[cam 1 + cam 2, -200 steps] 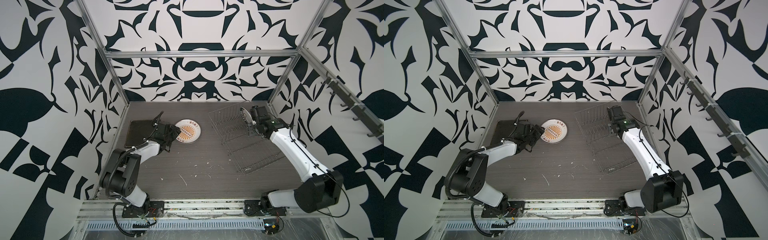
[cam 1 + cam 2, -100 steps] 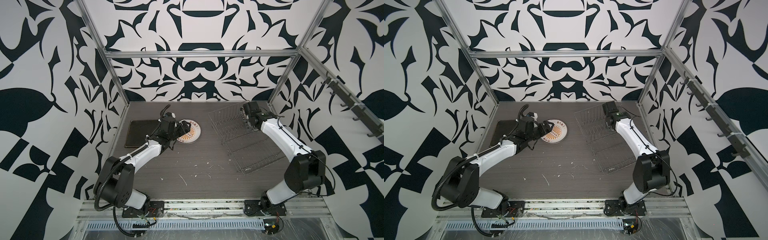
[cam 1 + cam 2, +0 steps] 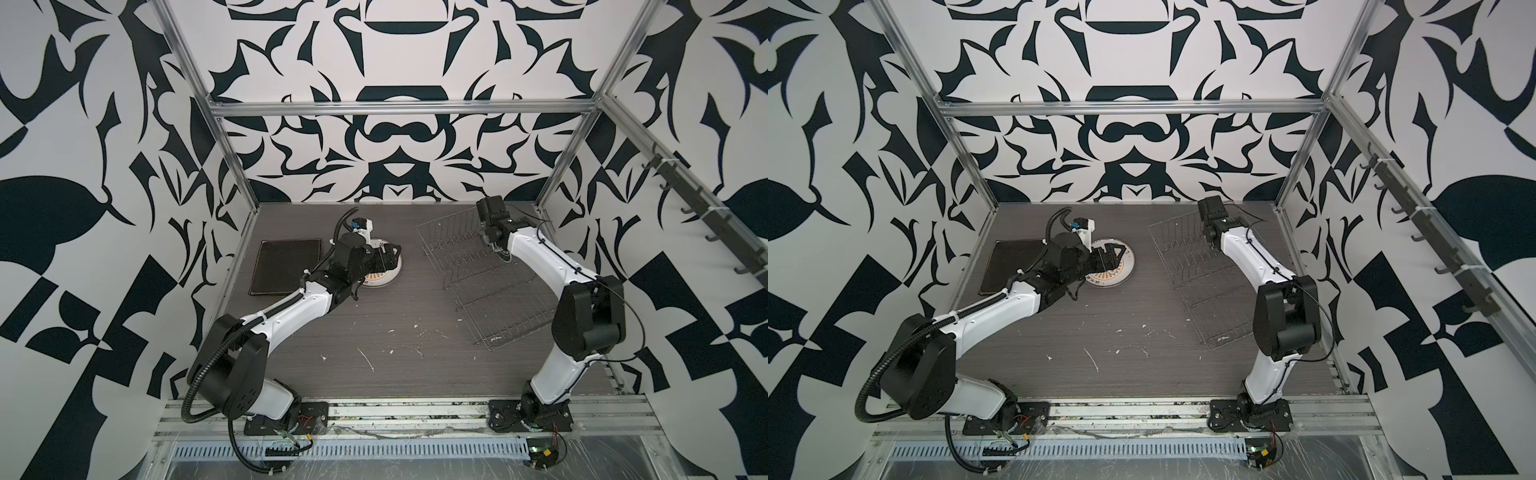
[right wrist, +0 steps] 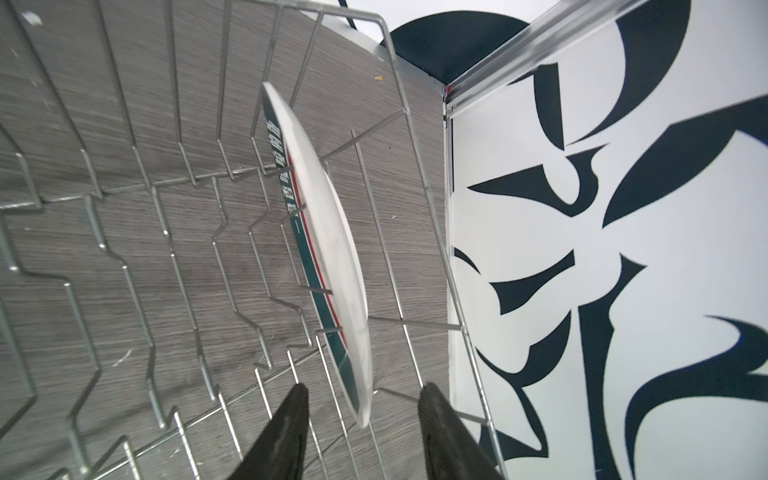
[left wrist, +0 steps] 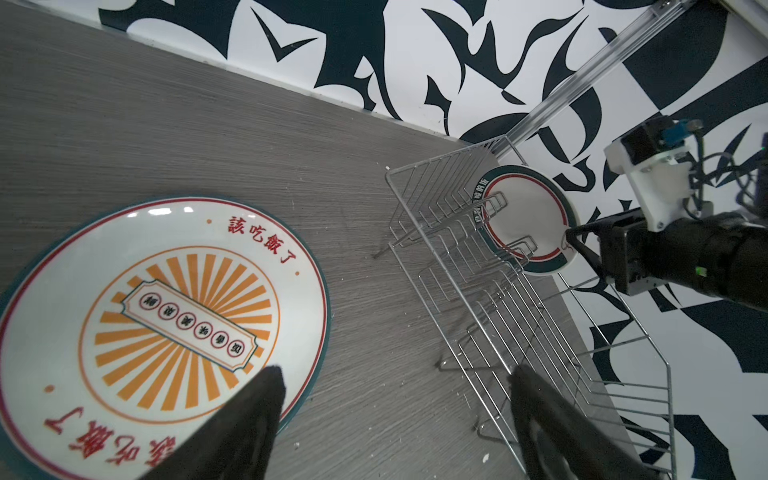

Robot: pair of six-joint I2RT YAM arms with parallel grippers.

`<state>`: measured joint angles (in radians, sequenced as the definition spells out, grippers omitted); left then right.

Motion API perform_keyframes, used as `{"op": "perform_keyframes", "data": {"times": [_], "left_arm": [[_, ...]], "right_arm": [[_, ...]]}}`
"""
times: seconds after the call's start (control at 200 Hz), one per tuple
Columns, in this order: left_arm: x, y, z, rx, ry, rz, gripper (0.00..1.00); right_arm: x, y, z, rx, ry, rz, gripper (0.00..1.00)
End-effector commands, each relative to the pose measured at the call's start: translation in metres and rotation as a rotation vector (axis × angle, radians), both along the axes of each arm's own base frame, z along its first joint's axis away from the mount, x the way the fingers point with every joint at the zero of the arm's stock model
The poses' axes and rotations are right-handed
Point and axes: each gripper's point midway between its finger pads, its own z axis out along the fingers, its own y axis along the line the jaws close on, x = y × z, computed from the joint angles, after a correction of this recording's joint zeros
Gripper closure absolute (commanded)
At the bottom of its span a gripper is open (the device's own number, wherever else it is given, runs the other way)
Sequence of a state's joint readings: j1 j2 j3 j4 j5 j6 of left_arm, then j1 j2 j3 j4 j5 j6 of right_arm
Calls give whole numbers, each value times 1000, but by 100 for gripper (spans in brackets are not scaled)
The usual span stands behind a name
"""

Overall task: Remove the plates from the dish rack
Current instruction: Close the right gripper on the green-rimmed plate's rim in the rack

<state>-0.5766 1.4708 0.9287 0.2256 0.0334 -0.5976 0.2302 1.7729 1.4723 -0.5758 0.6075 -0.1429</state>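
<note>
The dish rack is a silver wire rack on the right of the table. One small round plate with a dark green rim stands upright at its far end. My right gripper reaches down over it, open, with the plate's rim between the jaws and a gap on each side. A round plate with an orange sunburst lies flat on the table. My left gripper hovers over its right edge, open and empty.
A glossy black square plate lies flat at the back left, next to the left wall. The rack's far end sits near the back right corner post and wall. White crumbs dot the dark wood tabletop in the middle.
My left gripper has swung right from the black plate's edge to above the round plate. My right gripper's jaws have narrowed around the standing plate's rim, and that arm's elbow has risen.
</note>
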Motion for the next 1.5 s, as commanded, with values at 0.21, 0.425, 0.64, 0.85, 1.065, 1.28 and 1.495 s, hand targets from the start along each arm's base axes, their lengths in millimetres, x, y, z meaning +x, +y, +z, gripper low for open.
{"op": "perform_keyframes", "data": {"times": [0.21, 0.425, 0.64, 0.85, 1.065, 1.28, 1.495], "left_arm": [[7, -11, -11, -32, 15, -19, 10], [9, -15, -27, -52, 74, -13, 10], [10, -14, -32, -55, 88, -3, 10], [11, -13, -33, -41, 104, 0, 9], [9, -12, -39, -38, 125, 5, 9], [10, -9, -42, -28, 144, 15, 9], [10, -8, -42, -36, 153, 14, 9]], "right_arm": [[27, -11, 18, -109, -57, -32, 58], [34, -12, 13, -147, -39, -25, 70], [35, -17, 13, -182, -28, -39, 75], [34, -16, 10, -182, -7, -33, 79], [33, -16, 10, -193, -1, -26, 85], [33, -11, 8, -220, 15, 1, 87], [34, -10, 5, -257, 23, 0, 92]]}}
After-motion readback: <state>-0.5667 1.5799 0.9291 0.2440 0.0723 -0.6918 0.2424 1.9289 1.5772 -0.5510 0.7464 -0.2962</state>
